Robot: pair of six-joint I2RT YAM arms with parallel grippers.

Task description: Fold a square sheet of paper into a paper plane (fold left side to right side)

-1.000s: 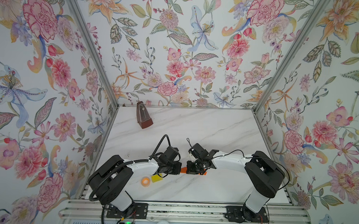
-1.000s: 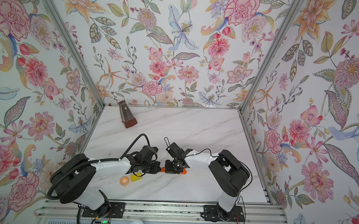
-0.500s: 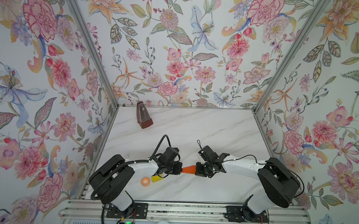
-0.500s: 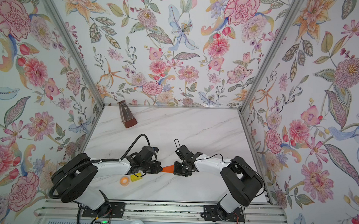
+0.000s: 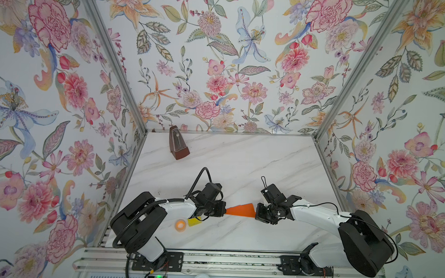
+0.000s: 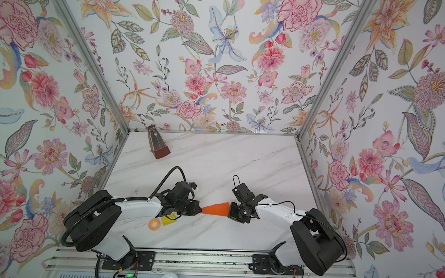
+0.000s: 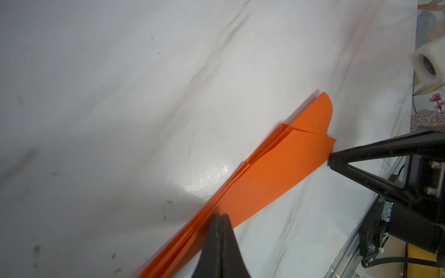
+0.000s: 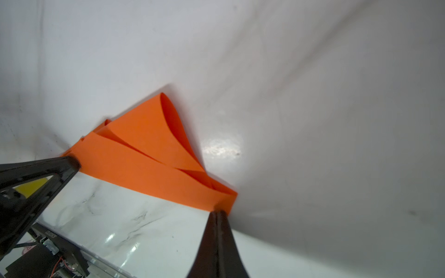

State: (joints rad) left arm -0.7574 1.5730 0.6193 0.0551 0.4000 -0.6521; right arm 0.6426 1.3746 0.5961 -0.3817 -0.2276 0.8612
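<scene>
the left gripper (image 7: 220, 217), jaws pressed together, rests its tip on the narrow end of the folded orange paper (image 7: 277, 173); the right gripper (image 7: 333, 161) touches the wide end, over the marble table (image 7: 120, 96).

Paper plane (image 5: 240, 210): bright orange, folded down to a narrow tapering wedge. In both top views (image 6: 215, 209) I see it on the surface (image 5: 240, 170), front middle, long axis running left to right, with the point to the left and the wide end to the right.

Left wrist view (image 7: 277, 173): stacked layers show along one long edge.

Right wrist view (image 8: 144, 163): the upper flap bows open, not pressed flat.

Left end effector (image 7: 218, 216), tips together, sits on the narrow part. Right end effector (image 8: 218, 213), tips together, meets the wide end's corner. I can't tell whether the paper is pinched or only pressed.
</scene>
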